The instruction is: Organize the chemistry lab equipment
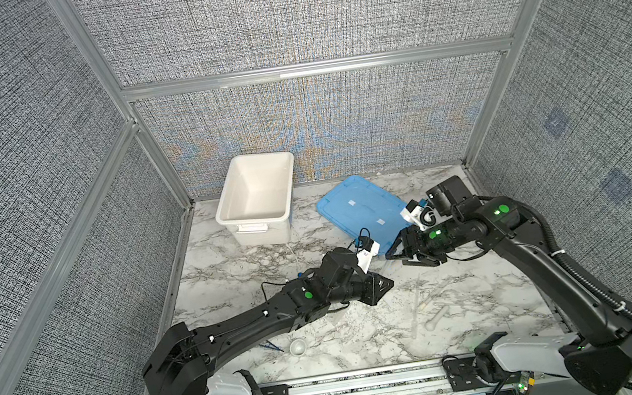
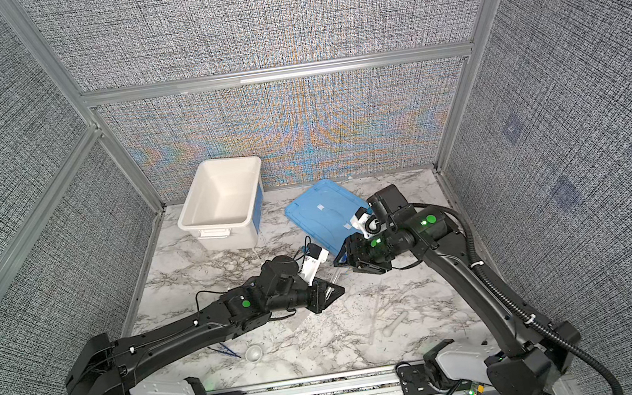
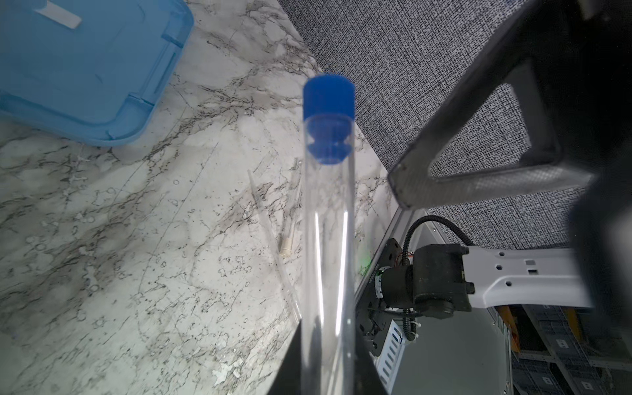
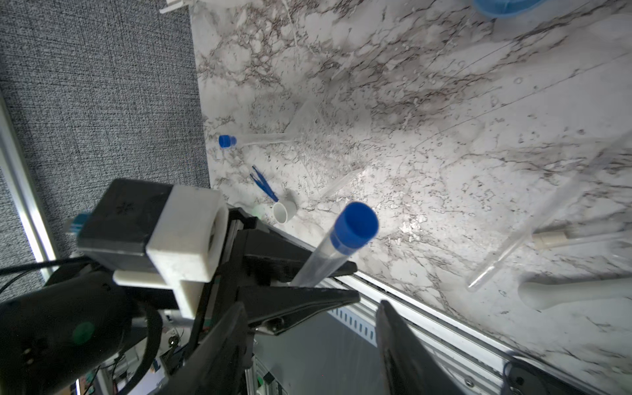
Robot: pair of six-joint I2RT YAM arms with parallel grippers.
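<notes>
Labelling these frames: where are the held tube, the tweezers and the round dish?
held tube (image 3: 326, 239), left wrist view, clear barrel.
tweezers (image 4: 266, 188), right wrist view, blue shaft.
round dish (image 1: 298, 347), a top view, bowl centre.

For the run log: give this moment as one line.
left fingers: shut on capped tube | right fingers: open, empty | second tube: lying on table | tub: empty

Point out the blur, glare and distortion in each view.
Both top views: rainbow moiré ripples across the back wall. Left wrist view: the capped tube sits close to the lens, soft, with white glare streaks along it. Right wrist view: a bright patch on the marble table; the right gripper's fingers are dark and blurred.
</notes>
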